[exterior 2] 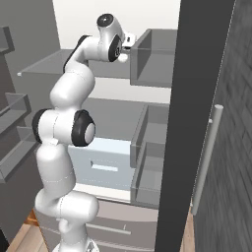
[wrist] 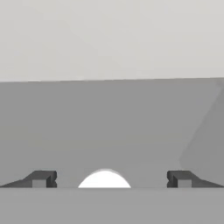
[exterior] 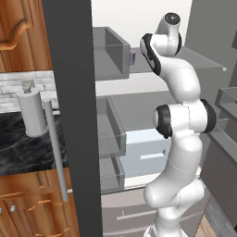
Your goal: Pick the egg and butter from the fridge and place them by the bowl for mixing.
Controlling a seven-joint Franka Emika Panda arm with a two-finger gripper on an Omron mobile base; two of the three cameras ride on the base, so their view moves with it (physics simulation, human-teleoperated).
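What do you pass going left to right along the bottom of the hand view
Dark left fingertip, then the small white rounded egg on the grey fridge shelf between the open fingers, then the dark right fingertip.

On the dark marbled counter (exterior: 18,148) at the left we saw an upright paper towel roll (exterior: 31,112) on its holder, against a pale brick wall (exterior: 14,85). Brown wooden cabinets (exterior: 21,32) hung above, and doors (exterior: 28,206) with small round knobs sat below.
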